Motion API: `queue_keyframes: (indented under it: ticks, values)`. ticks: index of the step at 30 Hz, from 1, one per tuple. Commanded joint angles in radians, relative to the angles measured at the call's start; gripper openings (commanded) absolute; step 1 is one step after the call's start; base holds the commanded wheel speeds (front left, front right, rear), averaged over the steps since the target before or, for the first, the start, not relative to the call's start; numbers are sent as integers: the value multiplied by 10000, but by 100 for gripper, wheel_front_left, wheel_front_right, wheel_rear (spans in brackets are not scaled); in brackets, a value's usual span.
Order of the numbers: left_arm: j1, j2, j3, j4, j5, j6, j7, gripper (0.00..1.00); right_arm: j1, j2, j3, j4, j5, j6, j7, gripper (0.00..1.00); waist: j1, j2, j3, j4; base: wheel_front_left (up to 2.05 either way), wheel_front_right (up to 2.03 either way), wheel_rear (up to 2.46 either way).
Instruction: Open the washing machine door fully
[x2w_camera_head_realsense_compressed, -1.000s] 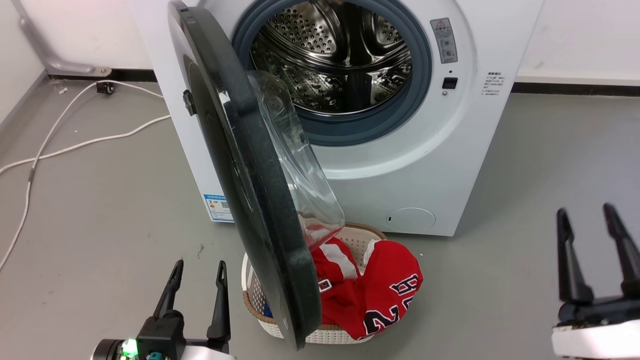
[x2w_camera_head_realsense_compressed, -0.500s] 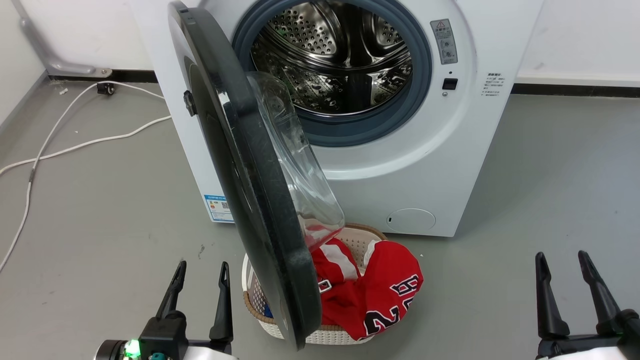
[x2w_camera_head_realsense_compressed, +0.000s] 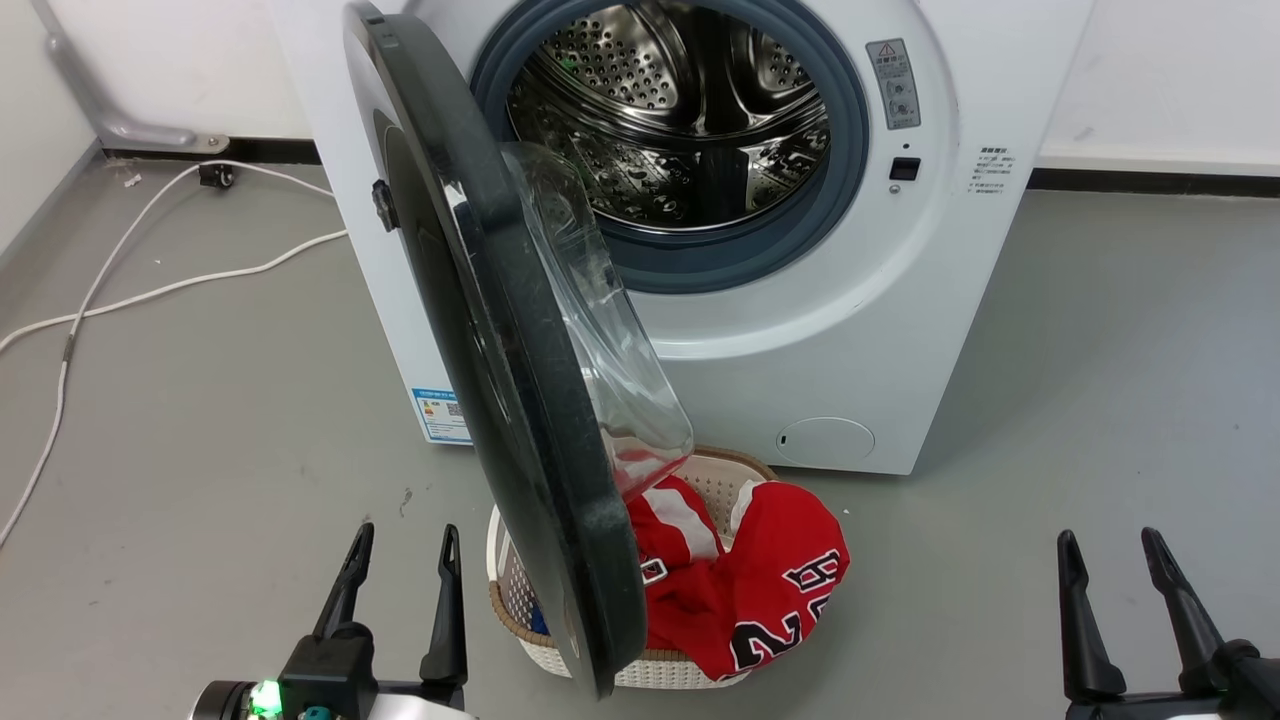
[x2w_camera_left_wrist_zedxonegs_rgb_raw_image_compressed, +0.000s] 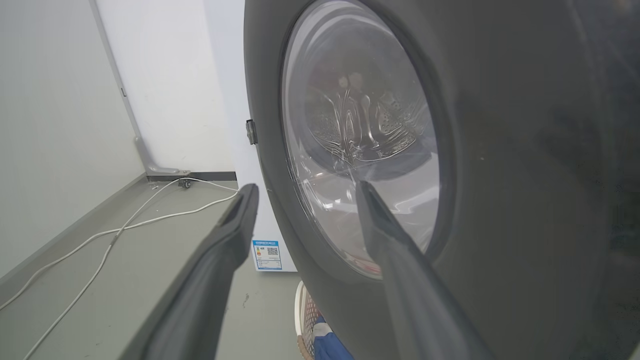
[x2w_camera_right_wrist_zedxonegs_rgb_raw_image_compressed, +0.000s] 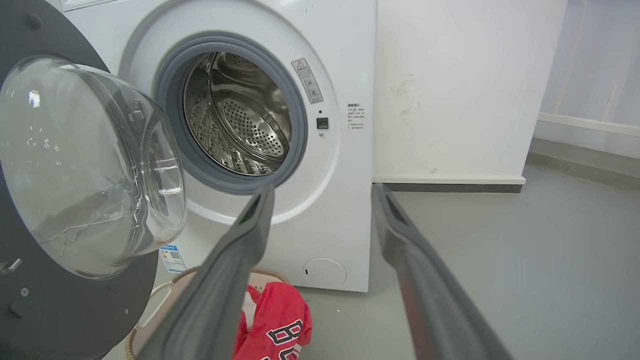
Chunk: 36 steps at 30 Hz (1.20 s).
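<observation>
Left gripper (x2w_camera_head_realsense_compressed: 407, 533) and right gripper (x2w_camera_head_realsense_compressed: 1108, 537) are both held with fingers spread wide and nothing gripped between them. At the near left, the left gripper is pointed towards the far side, just left of the near lower edge of the washing machine door (x2w_camera_head_realsense_compressed: 495, 330), and a gap of floor (x2w_camera_head_realsense_compressed: 1050, 350) is seen between them. From the left wrist, the door's dark outer face (x2w_camera_left_wrist_zedxonegs_rgb_raw_image_compressed: 500, 175) is seen close on the right, and one finger is drawn across its round window. Whether that finger touches the door cannot be told. The right gripper is kept at the near right over bare grey floor, well apart from the door and the washing machine (x2w_camera_head_realsense_compressed: 850, 330).

The door is hinged at the machine's left side and is swung out towards the near side, roughly square to the white front. Its clear glass bowl (x2w_camera_head_realsense_compressed: 600, 340) is turned to the right. The steel drum (x2w_camera_head_realsense_compressed: 680, 120) and grey gasket (x2w_camera_head_realsense_compressed: 720, 265) are left uncovered. A blue label sticker (x2w_camera_head_realsense_compressed: 440, 412) is seen low on the machine's left, and a round filter cap (x2w_camera_head_realsense_compressed: 825, 440) low on its right.

A cream laundry basket (x2w_camera_head_realsense_compressed: 515, 610) is set on the floor near the machine, partly hidden behind the door's lower edge. A red garment (x2w_camera_head_realsense_compressed: 770, 590) is heaped in it. A white cable (x2w_camera_head_realsense_compressed: 200, 280) is trailed across the floor at the far left.
</observation>
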<state>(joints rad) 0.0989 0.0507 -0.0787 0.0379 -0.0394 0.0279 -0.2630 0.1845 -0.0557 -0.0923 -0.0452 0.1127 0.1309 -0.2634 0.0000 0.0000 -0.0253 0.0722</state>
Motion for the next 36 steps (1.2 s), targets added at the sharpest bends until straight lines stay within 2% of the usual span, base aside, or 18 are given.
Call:
queue_keyframes:
  ticks: [1,13,14,15,16,20,27,31,36]
  values:
    - [110,-8,4,-13,-15,30,-27,100,20,56,10,22,-53,-2,-17,100,0,0,7,-10,0,0,0]
    - [106,-8,147,-23,-162,176,-27,100,-77,73,90,146,82,-2,-18,100,0,0,10,-14,0,0,0]
    - [95,-8,186,-54,-202,220,-27,98,-82,73,97,146,90,-2,-18,100,0,0,7,-18,0,0,0]
    - [50,-8,264,-149,-200,294,-27,45,-89,72,111,144,95,-2,-18,100,0,0,4,-20,0,0,0]
    - [31,-6,330,-194,-212,308,-26,0,-91,72,124,142,116,-2,-18,100,0,0,2,-19,0,0,0]
    - [-189,-3,639,-609,-107,327,-27,0,-78,72,146,132,166,-2,-18,100,0,0,-8,0,0,0,0]
    - [-809,191,1075,-2127,196,288,-27,0,-78,71,175,117,218,-2,-18,100,0,0,-2,43,0,0,0]
    - [-1115,265,932,-2924,411,230,-26,0,-80,71,192,112,236,-2,-18,100,0,0,-9,57,0,0,0]
    - [-1559,326,284,-3888,769,86,-26,0,-77,72,255,176,261,-2,-18,100,0,0,-18,59,0,0,0]
